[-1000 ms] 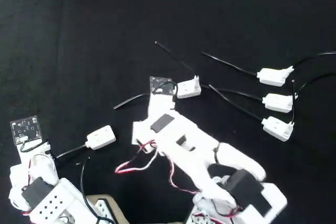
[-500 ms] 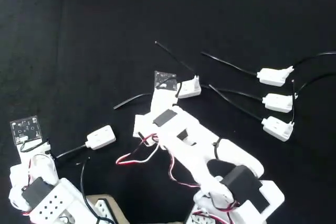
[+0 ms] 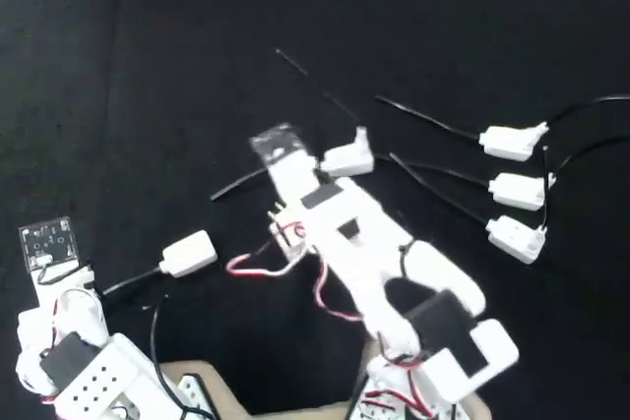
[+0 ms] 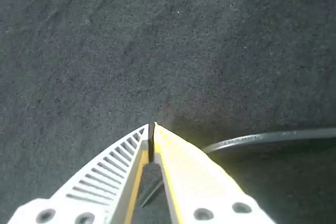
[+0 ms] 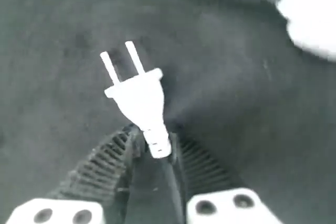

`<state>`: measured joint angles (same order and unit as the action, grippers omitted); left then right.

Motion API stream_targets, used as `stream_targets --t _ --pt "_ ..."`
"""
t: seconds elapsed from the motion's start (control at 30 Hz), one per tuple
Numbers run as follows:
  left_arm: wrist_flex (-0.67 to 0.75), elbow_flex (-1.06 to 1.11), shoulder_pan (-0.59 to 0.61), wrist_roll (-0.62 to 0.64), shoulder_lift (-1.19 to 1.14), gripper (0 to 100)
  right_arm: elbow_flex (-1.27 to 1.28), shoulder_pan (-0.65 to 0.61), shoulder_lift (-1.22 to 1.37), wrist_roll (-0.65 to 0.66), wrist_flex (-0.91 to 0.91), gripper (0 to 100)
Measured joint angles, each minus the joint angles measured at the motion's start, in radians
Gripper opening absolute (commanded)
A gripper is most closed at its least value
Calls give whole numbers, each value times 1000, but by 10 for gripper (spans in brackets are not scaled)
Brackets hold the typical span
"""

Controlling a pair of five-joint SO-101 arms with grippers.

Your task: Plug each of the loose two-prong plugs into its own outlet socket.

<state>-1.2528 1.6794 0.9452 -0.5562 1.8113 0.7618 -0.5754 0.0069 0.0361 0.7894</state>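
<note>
Right arm has swung round since the earlier frame and the socket [image 3: 346,159] just beside the right claw [image 5: 152,136] has tilted; that claw is clamped on the tail of the two-prong plug [image 5: 137,95], prongs leading ahead, so it should square them to the slots, then push straight.

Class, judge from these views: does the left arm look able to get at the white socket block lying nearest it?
Probably yes. The socket block lies in the open close to the left pincer, with only its own cable between them. The pincer is shut, so it must open first.
</note>
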Motion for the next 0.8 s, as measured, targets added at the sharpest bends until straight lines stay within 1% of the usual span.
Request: stream_targets --t 0.07,0.13,0.27,0.33,0.43,0.53,0.6,0.7,0.8 --pt "0 0 0 0 0 41 -49 0 3 100 75 15" --pt "0 0 0 0 0 41 -104 -3 5 164 180 18" --pt "0 0 0 0 0 41 -232 -71 -18 258 422 17" --pt "0 0 0 0 0 41 -264 -83 -48 296 503 15" --pt "0 0 0 0 0 41 -288 -95 -104 373 548 15" --pt "0 0 0 0 0 41 -296 -95 -160 479 559 16" --pt "0 0 0 0 0 41 -296 -95 -181 572 555 15" --pt "0 0 0 0 0 41 -298 -95 -190 746 525 15" --pt "0 0 0 0 0 41 -358 -114 -192 891 520 15"
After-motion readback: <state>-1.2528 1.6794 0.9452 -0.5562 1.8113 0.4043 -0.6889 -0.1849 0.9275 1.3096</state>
